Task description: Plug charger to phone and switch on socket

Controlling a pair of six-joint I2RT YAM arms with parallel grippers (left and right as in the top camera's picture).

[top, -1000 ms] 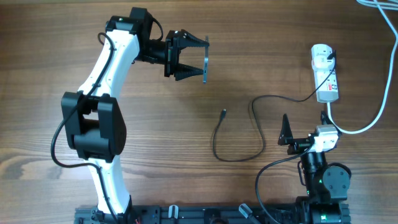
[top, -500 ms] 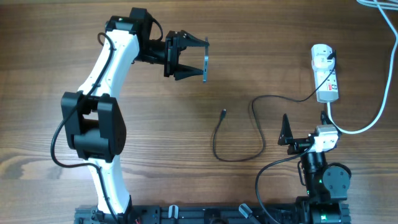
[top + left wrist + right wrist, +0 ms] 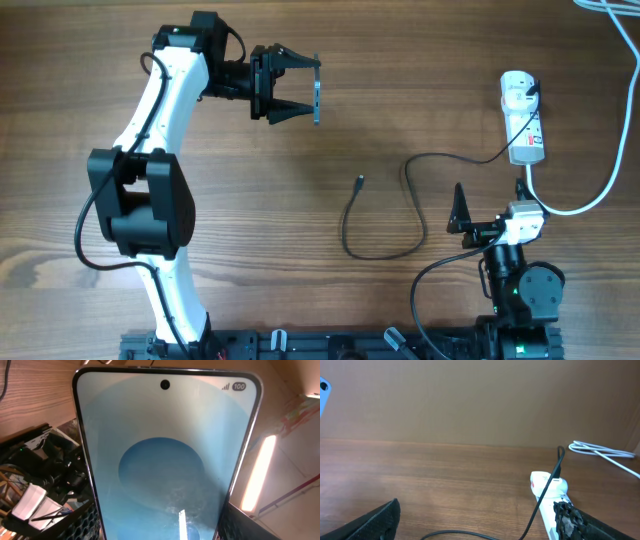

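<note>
Overhead view: the left gripper [image 3: 312,90], in the upper left-centre of the frame, pinches the phone [image 3: 316,104] between its jaws, edge-on to the camera; in the left wrist view the phone's lit turquoise screen fills the frame. The right gripper [image 3: 477,510], at the lower right, has its jaws spread wide and grips nothing. The charger [image 3: 385,254] lies looped on the table [image 3: 420,60] at centre, its plug tip [image 3: 360,181] free on the wood, the cable running toward the socket [image 3: 523,135] at the upper right.

Brown wood-grain desk [image 3: 80,60] fills overhead view. Plain tan wall [image 3: 470,395] behind desk's far edge. Long lit ceiling lamp [image 3: 257,472], pale ceiling around.
</note>
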